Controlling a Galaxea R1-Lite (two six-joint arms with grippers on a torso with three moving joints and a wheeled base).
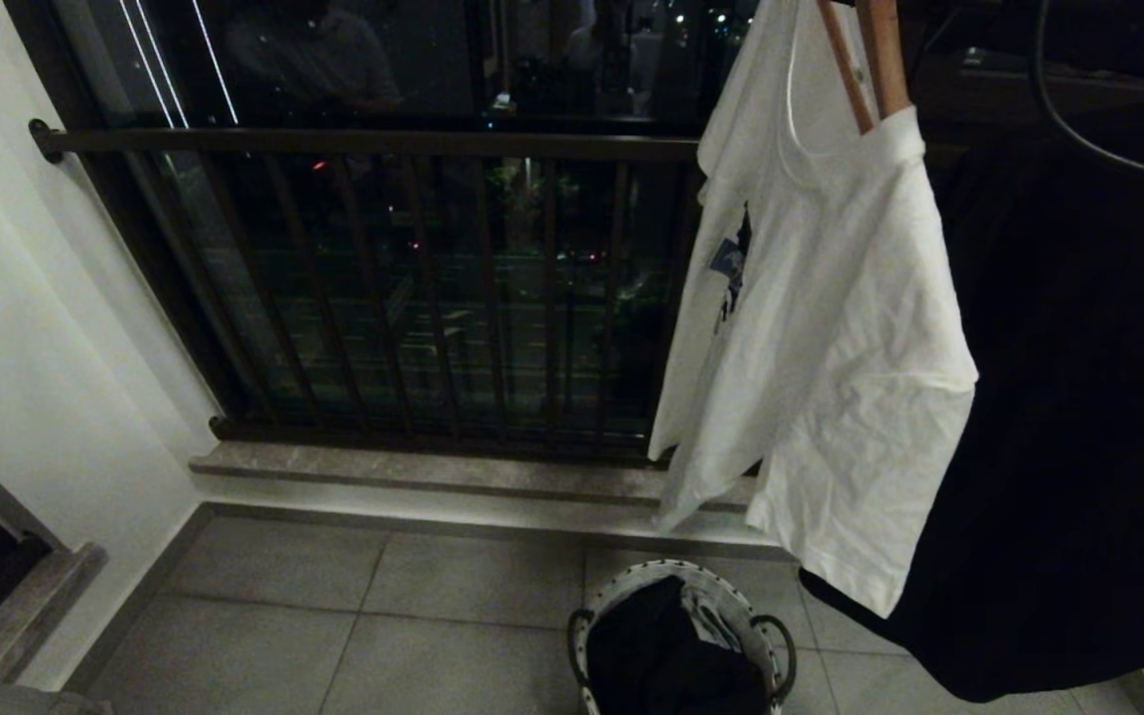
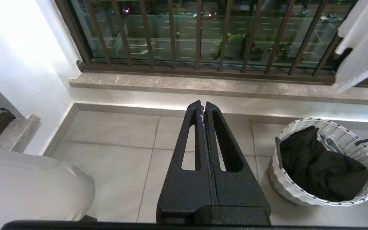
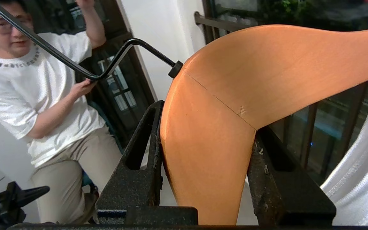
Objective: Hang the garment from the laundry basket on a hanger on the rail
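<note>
1. The right gripper (image 3: 204,159) is clamped on the middle of the orange wooden hanger (image 3: 251,80) with a black metal hook.
2. A white printed T-shirt (image 1: 820,328) hangs on that hanger, above the tiled floor (image 1: 433,616).
3. The small round white woven laundry basket (image 2: 286,188), holding dark clothes, stands on the floor near the stone window sill (image 2: 203,86).
4. The left gripper (image 2: 202,107) hangs closed and empty above the floor beside the basket.
5. A person in a white shirt (image 3: 27,95) is in the background.

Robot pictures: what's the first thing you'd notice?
A white T-shirt dangles from a wooden hanger that the right gripper clamps, high on the right by the dark window railing. Below on the floor sits the laundry basket, holding dark clothes.
</note>
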